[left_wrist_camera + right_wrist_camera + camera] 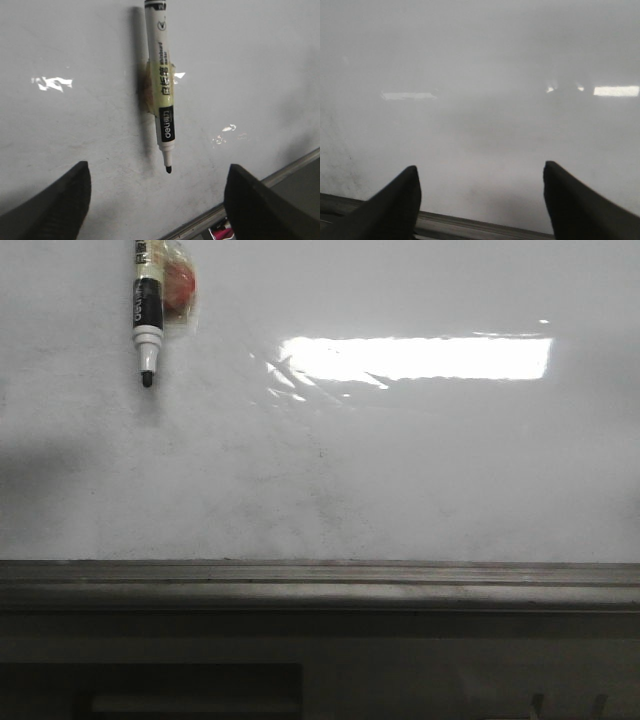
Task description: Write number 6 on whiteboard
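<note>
The whiteboard (pixel 420 480) carries no number 6 yet; the marker (pixel 147 315) hangs taped at its upper left, tip down, its top cut off by the frame. Left gripper (pixel 157 200) and right gripper (pixel 480 200) both stand wide and empty. Risk: a skewed grasp could tear the tape (pixel 150 95) or drop the marker; glare and smudges may mask thin strokes.

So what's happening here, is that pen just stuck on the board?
A black-and-white marker pen hangs tip down, taped to the large glossy white whiteboard. Neither arm holds it. The left gripper is open with the marker ahead of its fingers, not touching. The right gripper is open, facing bare board. No 6 is written yet.
</note>
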Available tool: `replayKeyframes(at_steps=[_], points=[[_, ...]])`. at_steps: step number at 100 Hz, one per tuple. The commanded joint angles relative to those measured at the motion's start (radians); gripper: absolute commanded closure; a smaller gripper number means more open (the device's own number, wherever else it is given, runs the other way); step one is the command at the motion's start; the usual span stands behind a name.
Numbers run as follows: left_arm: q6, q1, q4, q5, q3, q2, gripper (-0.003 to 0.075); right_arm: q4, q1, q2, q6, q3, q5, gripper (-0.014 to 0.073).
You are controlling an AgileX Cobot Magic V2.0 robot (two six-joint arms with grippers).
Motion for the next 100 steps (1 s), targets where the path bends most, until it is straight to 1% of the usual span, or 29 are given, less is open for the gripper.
replayKeyframes(at_steps=[1, 22, 28, 40, 51, 59, 66, 76, 81, 83, 86, 90, 95, 97, 99, 100], points=[[0.045, -0.052, -0.078, -0.091, -0.034, 0.042, 0.0208, 0.020, -0.001, 0.015, -0.014, -0.037, -0.086, 0.0126], [0.046, -0.224, -0.078, -0.298, -0.036, 0.133, 0.0208, 0.020, -0.001, 0.015, -0.015, -0.037, -0.093, 0.0126], [0.050, -0.278, -0.078, -0.375, -0.036, 0.163, 0.0208, 0.020, -0.001, 0.015, -0.015, -0.037, -0.093, 0.0126], [0.050, -0.349, -0.076, -0.486, -0.047, 0.213, 0.0208, 0.020, -0.001, 0.015, -0.015, -0.037, -0.095, 0.0126], [0.050, -0.380, -0.072, -0.563, -0.066, 0.255, 0.0208, 0.020, -0.001, 0.015, -0.015, -0.037, -0.095, 0.0126], [0.051, -0.380, -0.060, -0.599, -0.073, 0.281, 0.0212, 0.020, -0.001, 0.015, -0.020, -0.037, -0.093, 0.0126], [0.051, -0.380, -0.043, -0.606, -0.073, 0.302, 0.0239, 0.020, -0.001, 0.015, -0.026, -0.037, -0.088, 0.0126], [0.051, -0.380, -0.038, -0.606, -0.073, 0.323, 0.0310, 0.020, -0.001, 0.015, -0.026, -0.037, -0.082, 0.0126], [0.051, -0.380, -0.034, -0.600, -0.073, 0.329, 0.0362, 0.020, -0.001, 0.015, -0.026, -0.037, -0.082, 0.0126], [0.051, -0.380, -0.034, -0.598, -0.073, 0.330, 0.0399, 0.020, -0.001, 0.015, -0.026, -0.037, -0.082, 0.0126], [0.051, -0.380, -0.034, -0.598, -0.073, 0.332, 0.0430, 0.020, -0.001, 0.015, -0.026, -0.037, -0.082, 0.0126], [0.051, -0.380, -0.034, -0.596, -0.073, 0.332, 0.0511, 0.020, -0.001, 0.015, -0.026, -0.037, -0.082, 0.0126], [0.051, -0.380, -0.031, -0.596, -0.073, 0.332, 0.0589, 0.020, -0.001, 0.015, -0.026, -0.037, -0.082, 0.0126], [0.051, -0.380, -0.028, -0.593, -0.073, 0.332, 0.0645, 0.020, -0.001, 0.015, -0.026, -0.037, -0.082, 0.0126], [0.051, -0.380, -0.019, -0.591, -0.073, 0.332, 0.0673, 0.020, -0.001, 0.015, -0.026, -0.037, -0.082, 0.0126], [0.051, -0.380, -0.014, -0.589, -0.073, 0.332, 0.0716, 0.020, -0.001, 0.015, -0.026, -0.037, -0.082, 0.0126]])
